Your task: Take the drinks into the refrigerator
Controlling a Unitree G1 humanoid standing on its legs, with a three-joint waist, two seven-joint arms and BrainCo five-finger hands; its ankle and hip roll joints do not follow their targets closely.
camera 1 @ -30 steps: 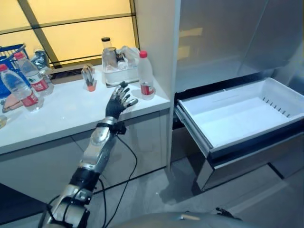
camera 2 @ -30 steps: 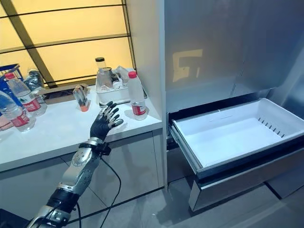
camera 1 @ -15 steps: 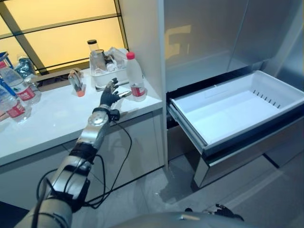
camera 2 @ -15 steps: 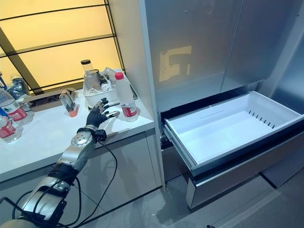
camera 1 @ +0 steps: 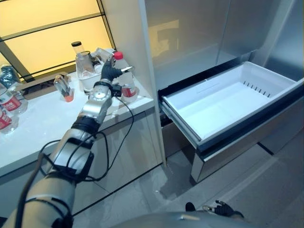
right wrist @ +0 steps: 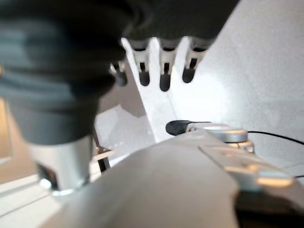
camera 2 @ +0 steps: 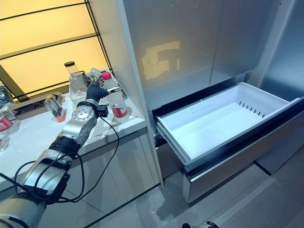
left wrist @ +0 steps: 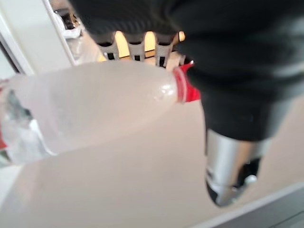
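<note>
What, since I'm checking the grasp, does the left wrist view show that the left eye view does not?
Left wrist view: from close up, the bottle has a clear shoulder and a red cap. The left hand has its fingers reaching behind the bottle, and its thumb stands straight, apart from it.
Left eye view: the surroundings, with the white counter, the refrigerator's open, empty drawer and more bottles far along the counter.
Both: the left hand at the red-capped bottle.

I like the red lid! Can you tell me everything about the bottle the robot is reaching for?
The bottle is clear plastic with a red cap and a red label low on its body. It stands upright on the white counter, near the corner beside the tall grey fridge wall, in front of a white tray of jars. The left hand is at its neck and upper body, fingers straight, thumb apart, not curled round it.
</note>
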